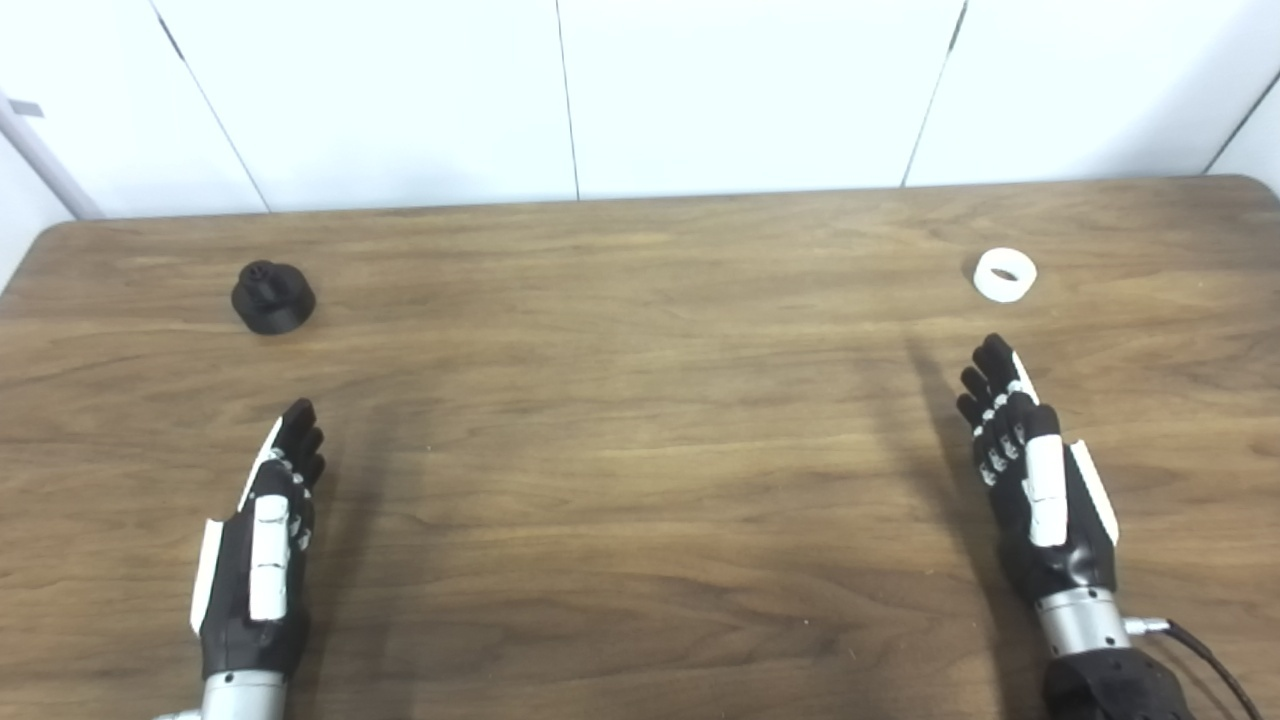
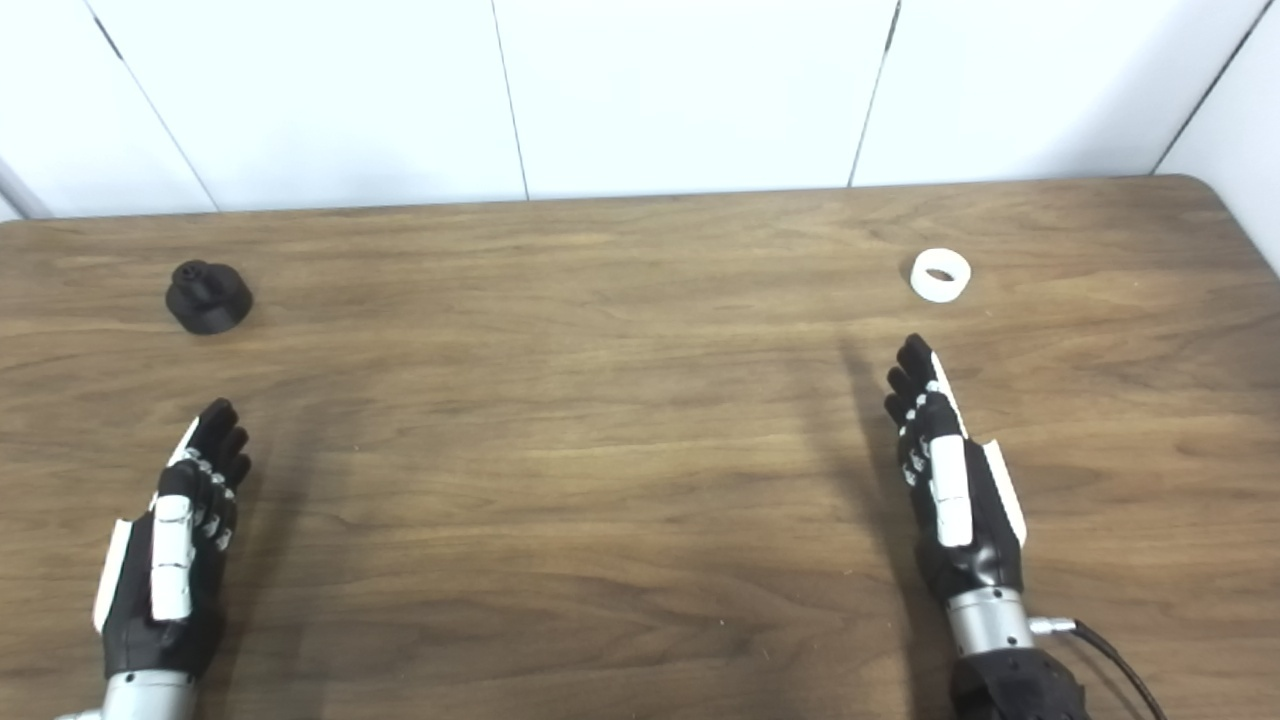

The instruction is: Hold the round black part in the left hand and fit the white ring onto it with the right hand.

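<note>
Round black part (image 1: 273, 296) and white ring (image 1: 1005, 274) sit at opposite ends of a wooden surface (image 1: 640, 450), the black piece far to the left and the ring far to the right, both toward the back edge and well apart from one another. The black part rests on its wide base, a narrower stub rising from its top. The ring lies flat, its opening facing up.

Both robot hands are over the near half of the surface, each reaching in from the bottom edge. The left hand (image 1: 262, 540) is released and grasps nothing: its fingers (image 1: 297, 440) are extended and held close together, pointing away from the robot and leaning slightly to the right, with the hand turned on edge so the thumb side faces up. It lies nearer the robot than the black part, well short of it.

The right hand (image 1: 1030, 480) mirrors that pose, also empty, its fingers (image 1: 990, 385) stretched forward and leaning slightly left, on edge with the thumb uppermost. Its fingertips are near the white ring without touching it. A dark cable (image 1: 1205, 660) trails from the metal wrist. White wall panels (image 1: 640, 90) stand behind the surface.
</note>
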